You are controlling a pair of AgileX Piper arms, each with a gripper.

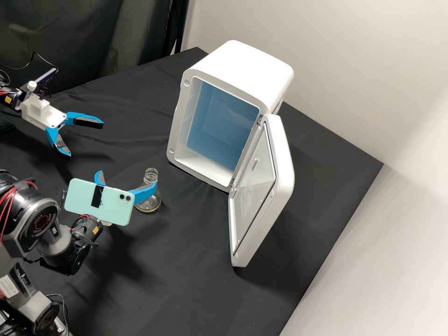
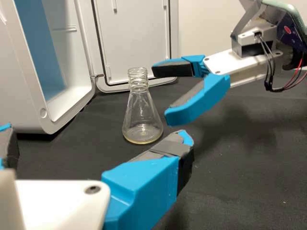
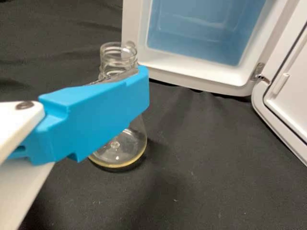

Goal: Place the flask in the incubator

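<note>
- While the flask [image 1: 150,201] [image 2: 141,115] [image 3: 117,148] stands upright on the black tabletop [image 1: 186,266], just in front of the open incubator [image 1: 242,70], the right end effector [image 1: 126,181] [image 2: 160,93] sits at it with its fingers spread.
- One blue finger [image 3: 96,115] crosses in front of the flask's neck; I cannot tell whether it touches the glass.
- Left end effector [image 1: 84,139] hangs well apart from the flask, released and holding nothing.
- Incubator door [image 1: 270,186] is swung wide, showing a pale blue interior.
- A mint-green phone [image 1: 100,200] is mounted on the right wrist.
</note>
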